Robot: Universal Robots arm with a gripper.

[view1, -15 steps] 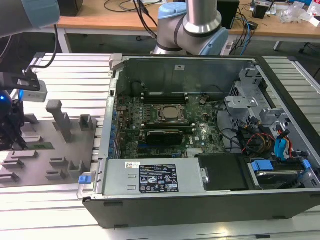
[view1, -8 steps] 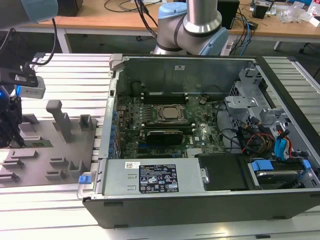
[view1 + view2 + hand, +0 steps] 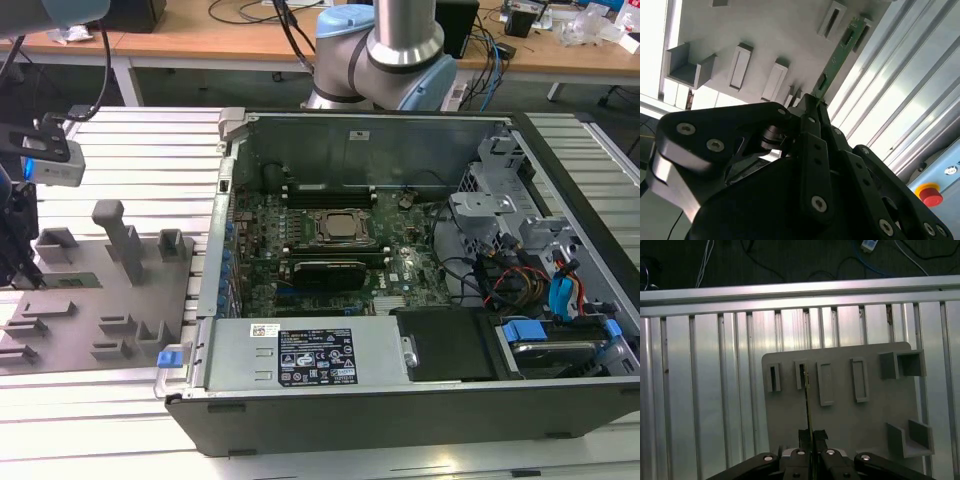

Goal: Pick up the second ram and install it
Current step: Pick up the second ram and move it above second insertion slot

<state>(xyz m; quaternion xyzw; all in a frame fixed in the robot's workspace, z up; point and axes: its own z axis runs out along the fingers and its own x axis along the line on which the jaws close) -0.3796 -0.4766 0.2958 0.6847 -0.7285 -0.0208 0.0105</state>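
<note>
Item: second ram [image 3: 837,55]. Green stick, kept on edge by gripper alone. Near end clamped across both faces by clenched fingers [image 3: 812,130] of gripper [image 3: 811,434]. Far end free in air above gray fixture [image 3: 850,425] on table [image 3: 705,390]. Clearance from slot: achieved.

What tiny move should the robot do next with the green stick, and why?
Probably carry it on, just a little, away from the holder. The gripper seems to pinch the green stick, and the stick's far end appears to be in the air above the gray holder. It is already free, so it can be carried on.
</note>
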